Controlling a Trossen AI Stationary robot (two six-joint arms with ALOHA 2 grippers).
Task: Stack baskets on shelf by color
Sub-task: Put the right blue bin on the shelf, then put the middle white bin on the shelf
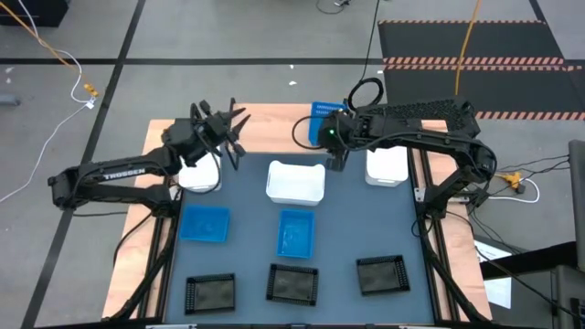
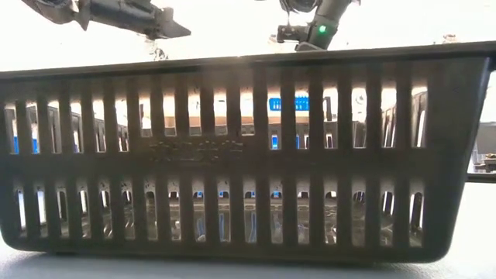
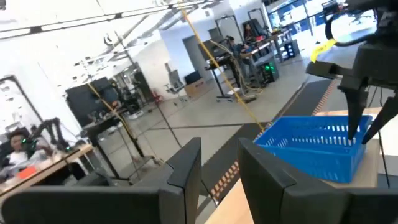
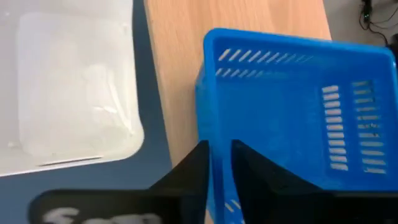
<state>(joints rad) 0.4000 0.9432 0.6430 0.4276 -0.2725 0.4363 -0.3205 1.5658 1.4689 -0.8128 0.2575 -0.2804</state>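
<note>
The blue basket (image 4: 292, 118) sits on the light-wood shelf (image 4: 186, 62) at the surface's far edge, its near wall between our right tool's opening fingers. We judge the placing step underway; next, lift clear. Our left tool (image 1: 224, 128) hangs unclenched, holding nothing, above a white basket (image 1: 199, 176).

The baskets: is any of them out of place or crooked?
One blue basket sits apart from the rows, alone on the shelf, where the right end effector is opening around its wall. The others lie in tidy rows on the mat.

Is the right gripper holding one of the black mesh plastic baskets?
No, the right gripper is opening around the wall of a bright blue plastic basket.
</note>
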